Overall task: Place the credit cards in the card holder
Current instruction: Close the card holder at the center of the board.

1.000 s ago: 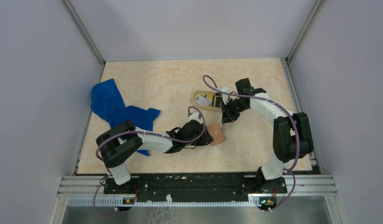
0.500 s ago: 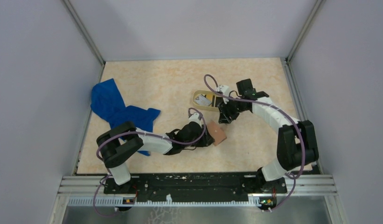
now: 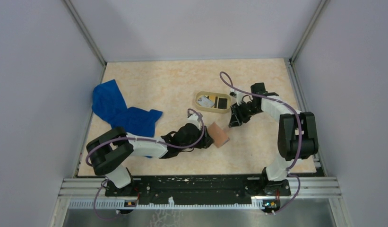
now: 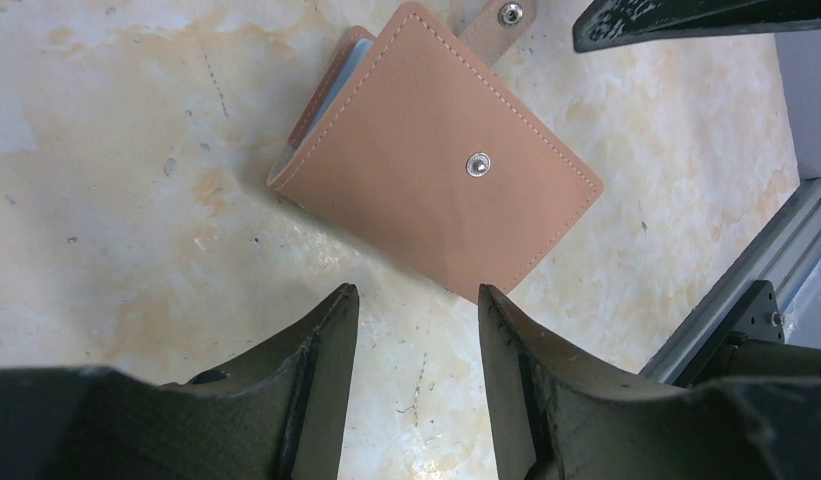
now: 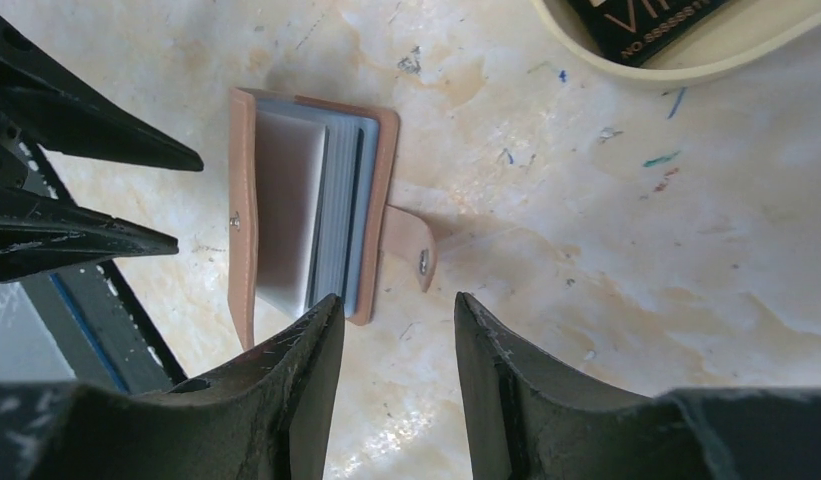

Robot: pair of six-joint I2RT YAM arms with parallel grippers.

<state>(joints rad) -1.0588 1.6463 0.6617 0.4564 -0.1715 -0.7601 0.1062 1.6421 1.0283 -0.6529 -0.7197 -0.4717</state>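
The tan card holder (image 3: 219, 135) lies on the table just beyond my left gripper (image 3: 209, 138). In the left wrist view the card holder (image 4: 436, 160) sits ahead of the open, empty left gripper (image 4: 414, 300), apart from it. In the right wrist view the card holder (image 5: 306, 230) gapes slightly, showing grey-blue sleeves and a pale sheet; whether that sheet is a card I cannot tell. My right gripper (image 5: 396, 305) is open and empty beside the holder's snap strap (image 5: 418, 250). A black credit card (image 3: 222, 102) and a light one (image 3: 206, 100) lie in the tray.
The oval tan tray (image 3: 213, 109) stands just behind the holder, with its rim (image 5: 686, 68) at the top of the right wrist view. A blue cloth (image 3: 118, 111) lies at the left. Grey walls enclose the table, and a metal rail (image 3: 201, 187) runs along the front.
My right gripper has gone from shut to open and pulled away to the right of the holder. The left jaws have spread wider and the left arm has drawn back a little.
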